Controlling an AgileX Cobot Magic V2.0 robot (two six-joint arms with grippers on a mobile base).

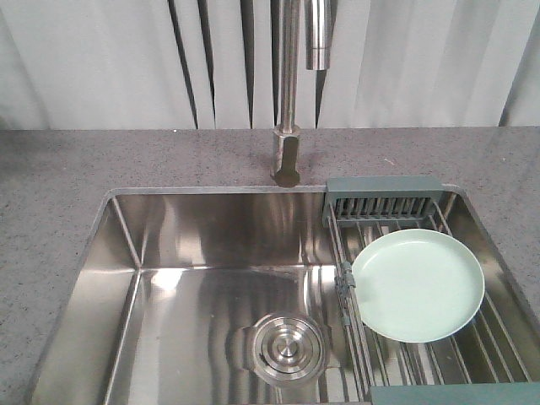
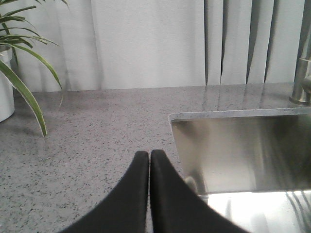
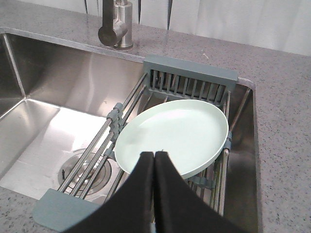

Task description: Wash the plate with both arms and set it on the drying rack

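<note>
Fingers (image 2: 149, 154) on the left and right (image 3: 154, 156) are both pressed together, holding nothing. Plate (image 1: 418, 284) sits flat on the rack (image 3: 167, 85), so a shallow grab at its low rim could easily slip.

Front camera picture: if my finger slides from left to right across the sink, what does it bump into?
Shiny steel sink wall → round steel drain → grey-green wire drying rack's left bars → round pale mint-green plate → speckled grey stone countertop.
</note>
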